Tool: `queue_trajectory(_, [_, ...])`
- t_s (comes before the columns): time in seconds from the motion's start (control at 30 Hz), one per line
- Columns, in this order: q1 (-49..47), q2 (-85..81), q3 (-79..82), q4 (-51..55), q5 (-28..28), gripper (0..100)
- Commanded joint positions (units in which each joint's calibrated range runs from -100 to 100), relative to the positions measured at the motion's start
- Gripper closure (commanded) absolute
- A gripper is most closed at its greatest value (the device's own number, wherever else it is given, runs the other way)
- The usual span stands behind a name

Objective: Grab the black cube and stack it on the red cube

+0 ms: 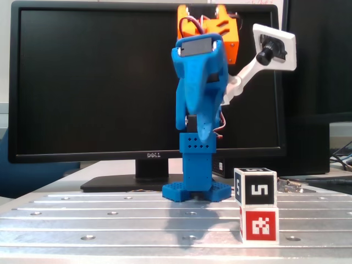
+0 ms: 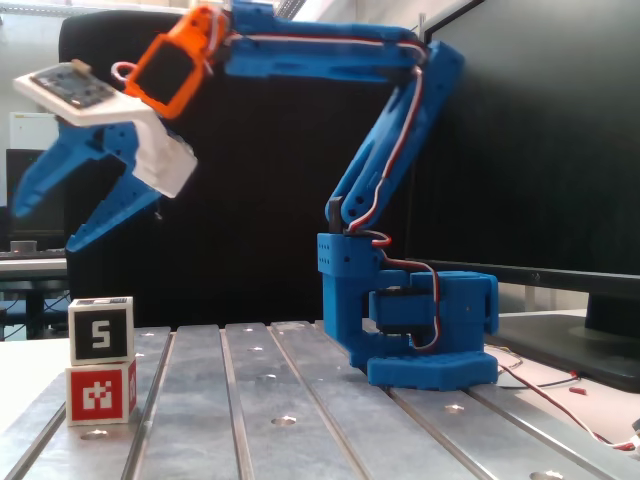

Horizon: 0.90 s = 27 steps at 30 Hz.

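Observation:
The black cube [image 1: 256, 187] with the white "5" mark sits stacked on top of the red cube [image 1: 259, 224] near the front of the metal table, at the right in a fixed view. In the other fixed view the black cube [image 2: 101, 330] rests on the red cube [image 2: 101, 392] at the far left. My blue gripper [image 2: 50, 222] hangs open and empty in the air, well above the stack and apart from it. In the front-facing fixed view the gripper [image 1: 195, 129] is seen end-on, left of the stack.
The arm's blue base [image 2: 420, 335] stands on the slotted metal table [image 2: 300, 410]. A Dell monitor [image 1: 82, 82] stands behind it. A white camera mount [image 1: 272, 49] juts from the wrist. Loose wires [image 2: 560, 390] lie beside the base.

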<state>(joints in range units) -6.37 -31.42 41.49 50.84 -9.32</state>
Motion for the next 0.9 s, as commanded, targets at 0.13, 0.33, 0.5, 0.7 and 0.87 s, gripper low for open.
queue_trajectory(0.13, [0.7, -14.4, 16.4, -12.1, 3.5, 97])
queue_trajectory(0.33, [0.8, -25.6, 27.8, -14.5, 3.5, 97])
queue_trajectory(0.5, [0.8, -35.9, 38.3, -17.0, 3.5, 97])
queue_trajectory(0.7, [0.8, -49.0, 47.8, -16.5, 3.5, 97])
queue_trajectory(0.87, [2.3, -58.4, 54.5, -15.6, 3.5, 97])
